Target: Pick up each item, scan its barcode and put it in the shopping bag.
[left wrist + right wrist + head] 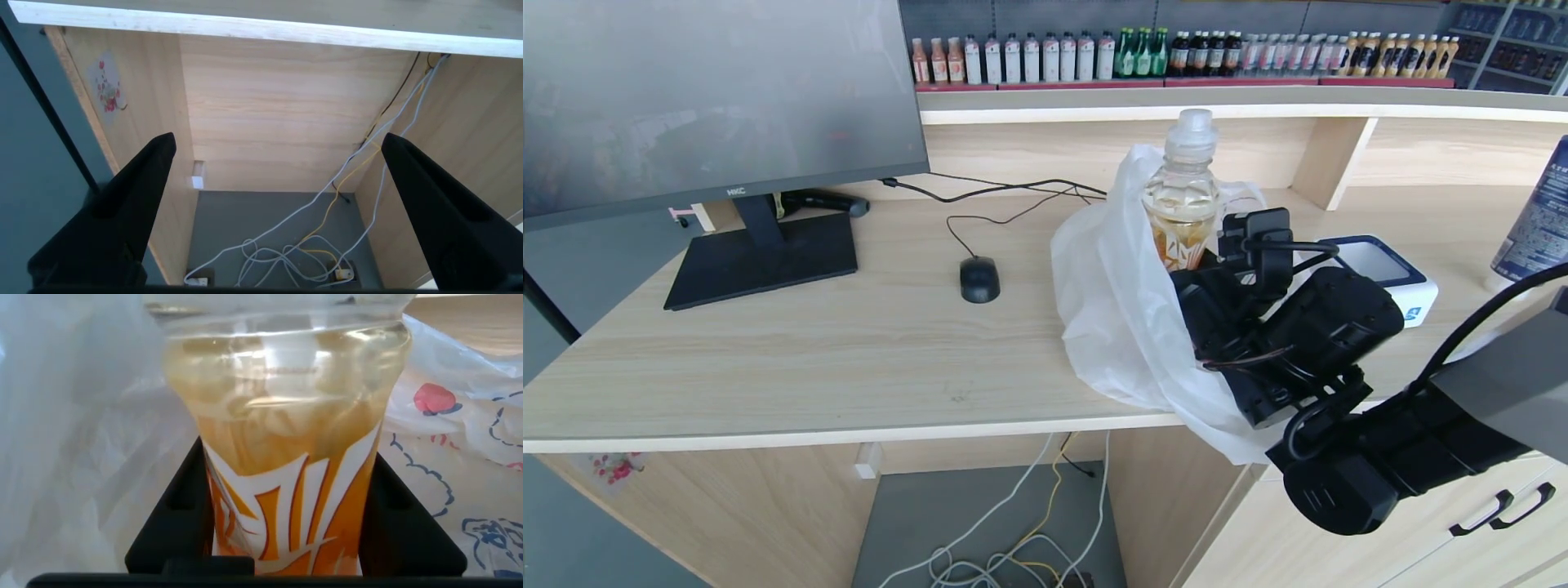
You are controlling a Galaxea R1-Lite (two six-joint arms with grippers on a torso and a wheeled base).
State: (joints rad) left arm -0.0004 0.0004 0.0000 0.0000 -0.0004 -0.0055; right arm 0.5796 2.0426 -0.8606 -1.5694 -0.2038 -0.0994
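A clear bottle [1186, 196] of amber drink with an orange-and-white label stands upright in the mouth of the white plastic shopping bag [1111, 294] on the counter. My right gripper [1207, 265] is shut on the bottle's lower body; in the right wrist view the bottle [286, 457] sits between the two black fingers [176, 506], with the bag [73, 441] around it. A white barcode scanner [1380, 273] sits just behind the right arm. My left gripper [278, 188] hangs open below the counter edge, facing the knee space, holding nothing.
A monitor [719, 98] on its stand, a black mouse [979, 278] and cables lie on the counter's left half. A blue-labelled container [1535, 220] stands at the far right. Loose cables [302, 245] lie on the floor under the counter. Bottle shelves line the back wall.
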